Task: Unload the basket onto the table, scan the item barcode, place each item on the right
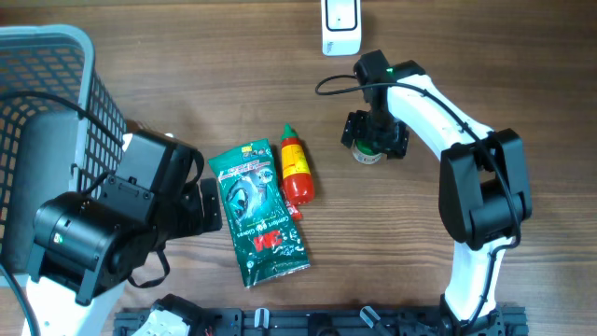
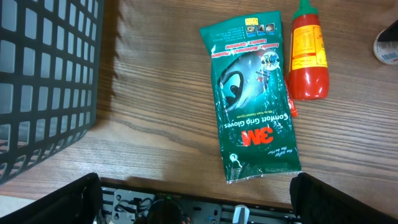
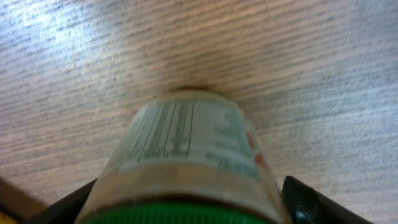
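A small jar with a green cap and a pale label [image 3: 186, 143] stands upright on the wooden table. My right gripper [image 1: 373, 133] is over it from above, its dark fingers [image 3: 305, 199] on either side of the cap; a thin gap shows on the right side, so the jaws look open around it. A white barcode scanner [image 1: 341, 23] stands at the table's far edge, just beyond this arm. My left gripper [image 2: 199, 202] is wide open and empty, just left of a green 3M gloves pack [image 1: 258, 213]. A red sauce bottle [image 1: 296, 166] lies beside the pack.
A grey mesh basket [image 1: 56, 84] fills the far left, close behind my left arm. The gloves pack [image 2: 255, 93] and the red bottle [image 2: 307, 56] lie between the two arms. A black rail [image 1: 308, 322] runs along the near table edge.
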### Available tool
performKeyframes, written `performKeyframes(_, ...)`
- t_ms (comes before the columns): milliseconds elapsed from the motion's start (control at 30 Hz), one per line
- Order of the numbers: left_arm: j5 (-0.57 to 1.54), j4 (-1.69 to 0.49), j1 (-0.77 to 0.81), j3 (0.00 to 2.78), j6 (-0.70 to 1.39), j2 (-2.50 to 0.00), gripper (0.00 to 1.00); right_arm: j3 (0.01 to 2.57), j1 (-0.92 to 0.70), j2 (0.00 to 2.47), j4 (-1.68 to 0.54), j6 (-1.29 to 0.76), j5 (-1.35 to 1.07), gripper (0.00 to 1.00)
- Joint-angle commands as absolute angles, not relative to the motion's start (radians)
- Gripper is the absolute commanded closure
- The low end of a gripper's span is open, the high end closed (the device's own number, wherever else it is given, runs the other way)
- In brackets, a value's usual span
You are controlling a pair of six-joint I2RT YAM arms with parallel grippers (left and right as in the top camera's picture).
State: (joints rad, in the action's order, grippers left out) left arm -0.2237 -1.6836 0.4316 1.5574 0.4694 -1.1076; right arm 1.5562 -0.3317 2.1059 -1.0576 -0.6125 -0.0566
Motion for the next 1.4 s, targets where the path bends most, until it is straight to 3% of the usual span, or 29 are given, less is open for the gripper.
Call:
performKeyframes(0, -0.236, -1.684, 0.428, 1.565, 0.479, -1.105, 0.00, 1.550, -0.320, 2.137, -1.036, -0.629, -0.027, 0.20)
performKeyframes(267, -0.236, -1.684, 0.428, 1.565, 0.479, -1.105, 0.00, 1.554, -0.319, 2.140, -1.019, -0.601, -0.190, 0.37)
performKeyframes(600, -0.236, -1.684, 0.428, 1.565, 0.479, -1.105, 0.00, 1.662, -0.315, 2.048, -1.385, -0.543, -0.621, 0.53)
performKeyframes(833, -0.236, -1.684, 0.428, 1.565, 0.479, -1.105, 0.00, 1.662, -0.430, 1.947, -1.433, -0.526, -0.838, 0.52)
performKeyframes(1067, -0.236, -1.684, 0.428, 1.565, 0.479, -1.105, 0.00, 1.662, -0.576, 1.921, -1.408, -0.546, -0.849, 0.52)
performKeyframes(1367, -0.236, -1.684, 0.428, 1.565, 0.479, -1.105, 0.00, 1.662, -0.589, 1.920, -1.430, -0.469, -0.877, 0.52)
